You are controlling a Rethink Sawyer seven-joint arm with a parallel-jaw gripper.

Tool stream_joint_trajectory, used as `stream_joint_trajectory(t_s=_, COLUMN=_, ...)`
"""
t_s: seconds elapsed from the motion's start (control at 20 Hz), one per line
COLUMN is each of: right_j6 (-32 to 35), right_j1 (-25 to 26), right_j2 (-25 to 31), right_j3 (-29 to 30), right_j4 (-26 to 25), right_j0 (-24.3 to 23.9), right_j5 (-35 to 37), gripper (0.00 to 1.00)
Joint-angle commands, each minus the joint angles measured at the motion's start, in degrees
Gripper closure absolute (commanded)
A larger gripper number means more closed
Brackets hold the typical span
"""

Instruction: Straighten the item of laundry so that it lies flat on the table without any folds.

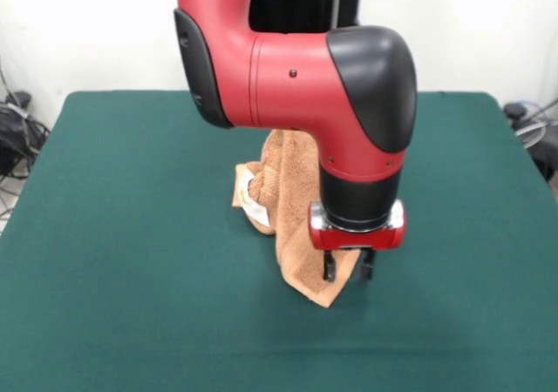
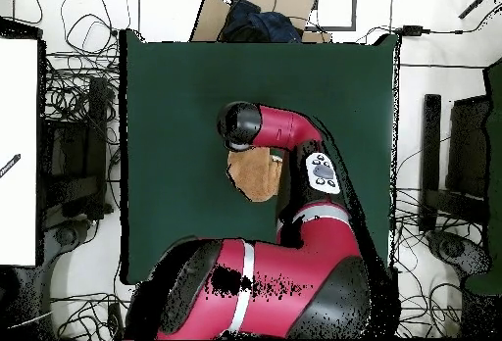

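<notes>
The orange-tan towel (image 1: 292, 235) lies crumpled and folded over itself in the middle of the green table (image 1: 105, 235), partly hidden behind my red arm. Its white label (image 1: 254, 197) shows on the left side, and one corner points toward the near edge. My gripper (image 1: 348, 266) hangs straight down at that near corner, just right of the towel's edge. Its fingers (image 1: 329, 266) stand apart and hold nothing. In the overhead view the towel (image 2: 257, 173) peeks out beside the arm on the table (image 2: 176, 92); the gripper is hidden under the arm's black wrist.
Cables lie on the floor off the table's left side (image 1: 17, 131) and right side (image 1: 532, 122). In the overhead view a cardboard box (image 2: 255, 4) sits beyond the table's far edge, and a white board (image 2: 20, 151) stands at the left.
</notes>
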Motion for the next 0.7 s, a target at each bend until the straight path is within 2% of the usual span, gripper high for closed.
stream_joint_trajectory(t_s=0.05, right_j6=7.2, right_j1=6.0, right_j2=-0.2, right_j3=-2.4, right_j4=-3.2, right_j0=1.5, right_j5=-7.6, gripper=1.0)
stream_joint_trajectory(t_s=0.7, right_j6=8.6, right_j1=5.7, right_j2=-1.1, right_j3=-2.2, right_j4=-2.0, right_j0=2.3, right_j5=-7.1, gripper=1.0)
